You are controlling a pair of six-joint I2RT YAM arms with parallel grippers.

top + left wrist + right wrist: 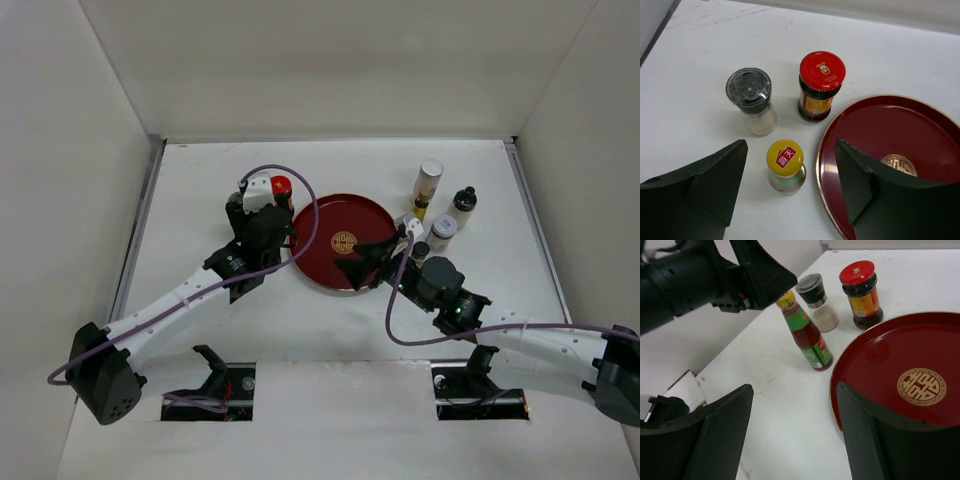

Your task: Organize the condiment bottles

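Observation:
Three condiment bottles stand left of the tray: a red-capped jar (821,85), a shaker (751,100) with a dark see-through lid, and a green-labelled yellow-capped bottle (785,165). My left gripper (791,150) hovers open above the yellow-capped bottle, its fingers well apart on either side and touching nothing. My right gripper (794,387) is open and holds nothing, high over the tray's left rim (836,370). To the right of the tray stand a cream cylinder (428,185), a dark black-capped bottle (464,205) and a silver-lidded jar (442,232).
The round dark-red tray (320,225) with a gold emblem lies mid-table with nothing on it. My left arm (700,280) fills the upper left of the right wrist view. White walls close the table's back and sides.

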